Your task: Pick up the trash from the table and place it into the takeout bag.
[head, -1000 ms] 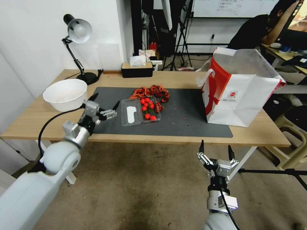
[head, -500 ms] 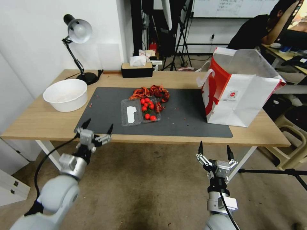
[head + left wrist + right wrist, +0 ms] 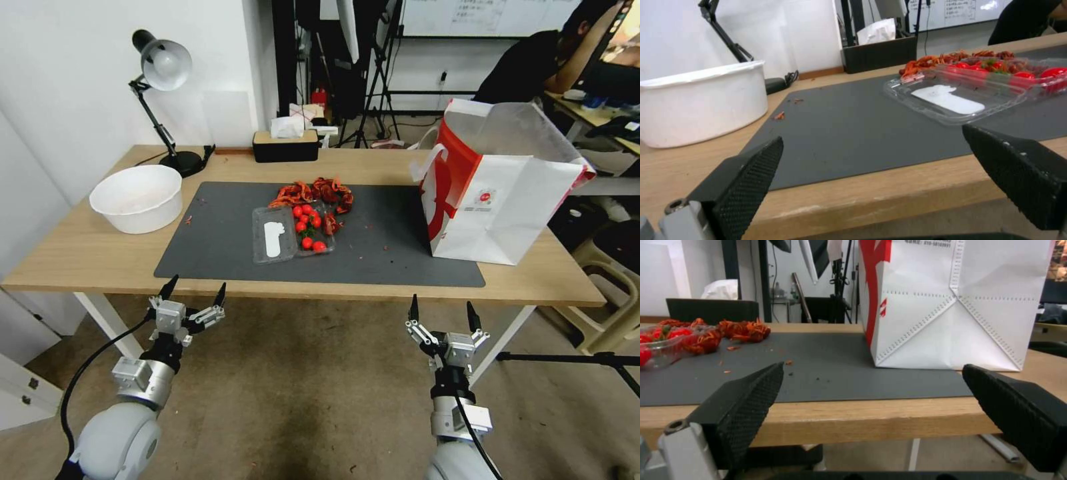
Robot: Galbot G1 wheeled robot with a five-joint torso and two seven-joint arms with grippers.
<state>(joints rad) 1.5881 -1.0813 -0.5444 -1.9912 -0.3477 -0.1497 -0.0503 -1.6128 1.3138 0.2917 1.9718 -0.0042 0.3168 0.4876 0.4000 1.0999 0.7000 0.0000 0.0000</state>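
Both end effectors, left end effector point(image 3: 192, 291) and right end effector point(image 3: 442, 311), hang empty with fingers apart below the bench's point(image 3: 87, 257) near edge. Mid-mat point(image 3: 220, 247) lies a clear tray point(image 3: 275, 233) of tomatoes, red scraps point(image 3: 313, 191) behind; white bowl point(image 3: 137, 197) near the left end, takeout bag point(image 3: 497, 193) at right; lamp point(image 3: 161, 100) and tissue box point(image 3: 286, 143) along the far edge.

I see a light-wood desk point(image 3: 87, 257) under a dark grey mat point(image 3: 387, 260), a white bowl point(image 3: 137, 198), red tomatoes point(image 3: 307, 227) in a clear tray point(image 3: 272, 235), and a white bag point(image 3: 500, 193) with red panels.
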